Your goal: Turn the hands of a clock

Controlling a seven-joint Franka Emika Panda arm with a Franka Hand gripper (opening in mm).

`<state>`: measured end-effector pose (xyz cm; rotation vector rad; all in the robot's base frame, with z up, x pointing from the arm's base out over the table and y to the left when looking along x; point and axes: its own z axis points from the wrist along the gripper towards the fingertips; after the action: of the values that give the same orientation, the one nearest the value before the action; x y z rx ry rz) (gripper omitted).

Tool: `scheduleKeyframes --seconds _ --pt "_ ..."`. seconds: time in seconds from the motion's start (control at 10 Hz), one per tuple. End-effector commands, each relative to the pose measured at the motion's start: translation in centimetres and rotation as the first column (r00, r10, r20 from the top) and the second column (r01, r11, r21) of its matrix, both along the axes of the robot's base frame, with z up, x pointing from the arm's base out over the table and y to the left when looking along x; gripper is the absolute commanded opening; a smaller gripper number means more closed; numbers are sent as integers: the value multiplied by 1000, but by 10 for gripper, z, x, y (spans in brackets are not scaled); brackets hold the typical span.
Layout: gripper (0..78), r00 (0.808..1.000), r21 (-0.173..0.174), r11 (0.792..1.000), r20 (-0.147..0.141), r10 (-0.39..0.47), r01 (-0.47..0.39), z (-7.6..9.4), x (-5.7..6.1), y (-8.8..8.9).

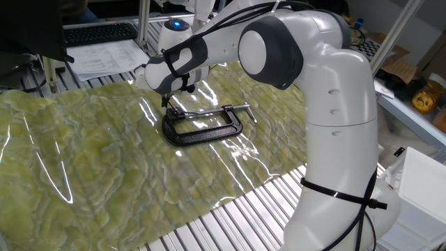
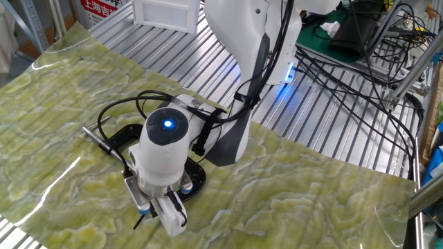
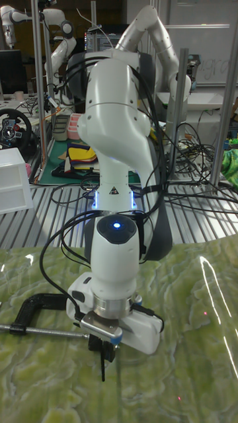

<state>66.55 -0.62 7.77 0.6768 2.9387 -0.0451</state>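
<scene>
1. The C-clamp [image 1: 202,127] lies flat on the surface [image 1: 83,167], just below the pincer [image 1: 165,102].
2. Its screw rod [image 3: 46,335] runs beside the pincer.
3. The clock isn't visible in any view.

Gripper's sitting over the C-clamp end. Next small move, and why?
Probably a slow, short descent. The gripper hangs above the jaw end of the black C-clamp lying on the green mat, with its fingers pointing straight down. The clock itself isn't visible in any view, and whether the fingers touch anything can't be told, so confirm alignment first.
</scene>
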Motion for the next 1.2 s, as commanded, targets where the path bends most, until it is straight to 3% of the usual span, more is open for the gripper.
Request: scheduleKeyframes --seconds 0.1,1.2 --pt "0 1000 -3 1000 3 15 -15 1 3 -3" --pt "0 999 10 999 -2 35 -35 -1 4 -9"
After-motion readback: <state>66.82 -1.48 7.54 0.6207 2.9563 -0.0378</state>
